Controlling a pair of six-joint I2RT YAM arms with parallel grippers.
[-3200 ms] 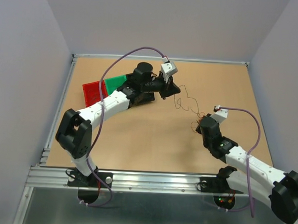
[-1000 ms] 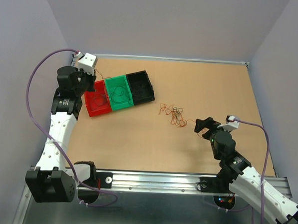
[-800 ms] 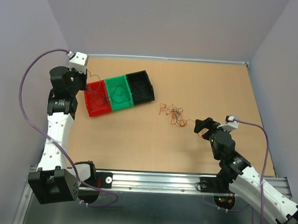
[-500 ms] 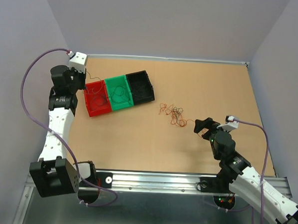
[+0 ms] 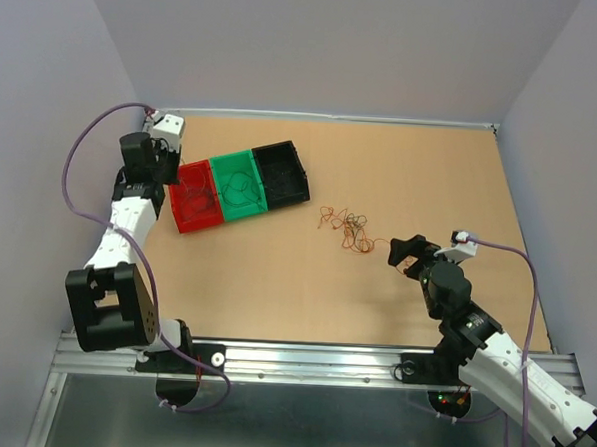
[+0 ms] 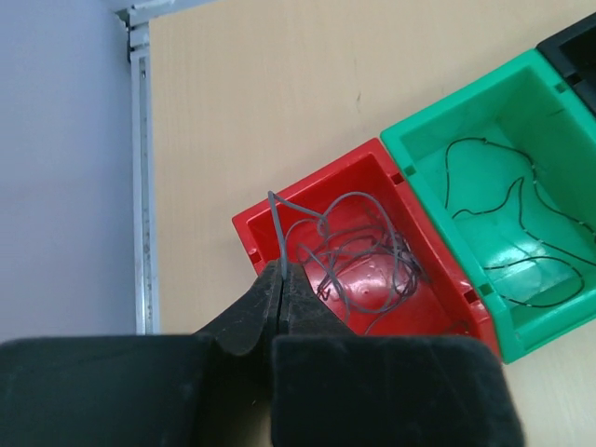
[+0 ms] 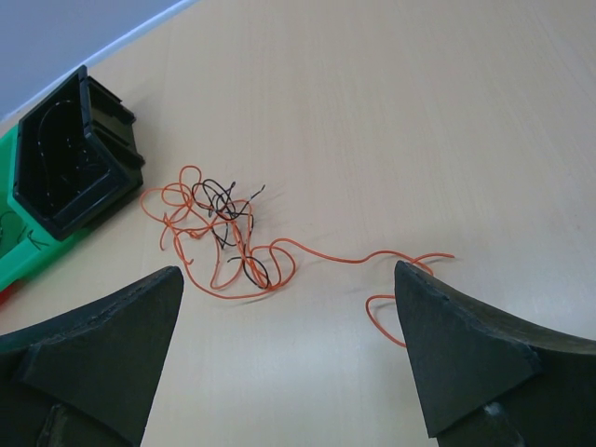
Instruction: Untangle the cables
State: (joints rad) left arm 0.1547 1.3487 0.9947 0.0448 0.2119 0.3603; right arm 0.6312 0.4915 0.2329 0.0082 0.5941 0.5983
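A tangle of orange and black cables point(image 5: 346, 228) lies on the table's middle; in the right wrist view the tangle point(image 7: 219, 233) trails an orange tail point(image 7: 410, 256) to the right. My right gripper point(image 5: 405, 251) stands open just right of it, nothing between its fingers point(image 7: 112, 326). At the far left my left gripper point(image 6: 281, 270) is shut on the end of a grey cable point(image 6: 358, 247). The rest of that cable lies coiled inside the red bin point(image 6: 307, 182). A black cable point(image 6: 521, 214) lies in the green bin point(image 6: 456, 98).
Red bin point(image 5: 200, 226), green bin point(image 5: 232, 158) and black bin point(image 5: 292, 188) stand side by side at the back left. The left wall and the table's metal rail point(image 6: 142, 186) run close beside the left gripper.
The left arm has swung from the middle tangle to the red bin, with the grey cable. The right gripper has barely moved. Over the last second only the left arm moved.
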